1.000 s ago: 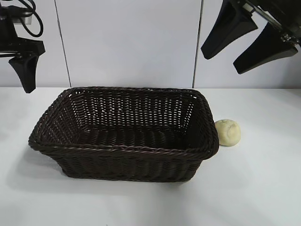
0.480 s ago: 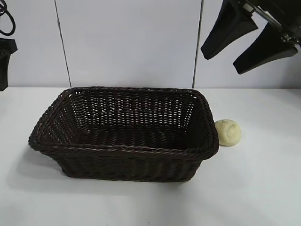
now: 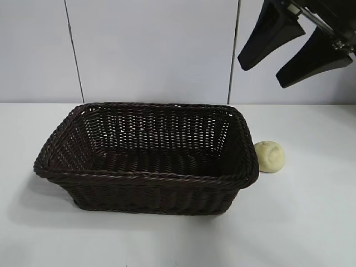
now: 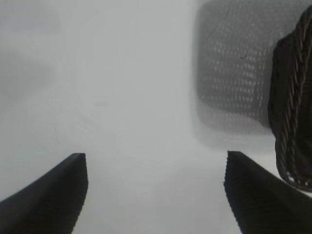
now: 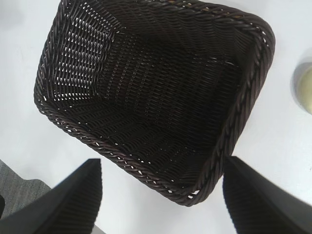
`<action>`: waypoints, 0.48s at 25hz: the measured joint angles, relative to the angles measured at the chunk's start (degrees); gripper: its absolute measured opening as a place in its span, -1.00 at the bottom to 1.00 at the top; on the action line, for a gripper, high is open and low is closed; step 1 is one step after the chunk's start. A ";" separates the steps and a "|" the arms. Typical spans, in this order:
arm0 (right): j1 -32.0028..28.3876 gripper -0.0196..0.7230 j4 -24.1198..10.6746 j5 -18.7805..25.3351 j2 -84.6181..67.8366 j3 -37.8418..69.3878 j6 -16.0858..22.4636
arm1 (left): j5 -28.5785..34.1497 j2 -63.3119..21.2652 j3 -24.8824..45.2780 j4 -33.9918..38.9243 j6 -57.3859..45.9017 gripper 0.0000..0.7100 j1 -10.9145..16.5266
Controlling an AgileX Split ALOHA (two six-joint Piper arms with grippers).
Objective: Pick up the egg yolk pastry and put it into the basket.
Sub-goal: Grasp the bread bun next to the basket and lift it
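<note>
The dark woven basket [image 3: 146, 157] stands on the white table, nothing inside it. Just off its right end lies the pale yellow egg yolk pastry [image 3: 269, 156], touching or nearly touching the basket's corner; it also peeks in at the edge of the right wrist view as the pastry [image 5: 306, 88]. My right gripper [image 3: 260, 76] hangs open high above the basket's right end and the pastry, with nothing between its fingers. The left gripper [image 4: 156, 168] is out of the exterior view; its own camera shows it open over bare table beside the basket's rim [image 4: 292, 112].
A white panelled wall [image 3: 150, 50] rises behind the table. Bare white tabletop [image 3: 311, 222] lies in front of and to the right of the pastry.
The left arm has drawn away to the left and left the exterior view. The right gripper, basket and pastry have not moved.
</note>
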 joint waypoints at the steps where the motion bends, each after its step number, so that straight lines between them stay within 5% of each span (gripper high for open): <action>1: 0.00 0.42 0.00 0.00 0.00 0.00 0.00 | 0.00 -3.08 2.43 0.44 0.00 0.58 0.00; 12: 0.00 0.42 0.00 0.00 0.00 0.00 0.00 | -0.02 -34.26 27.55 0.57 -0.28 0.58 0.00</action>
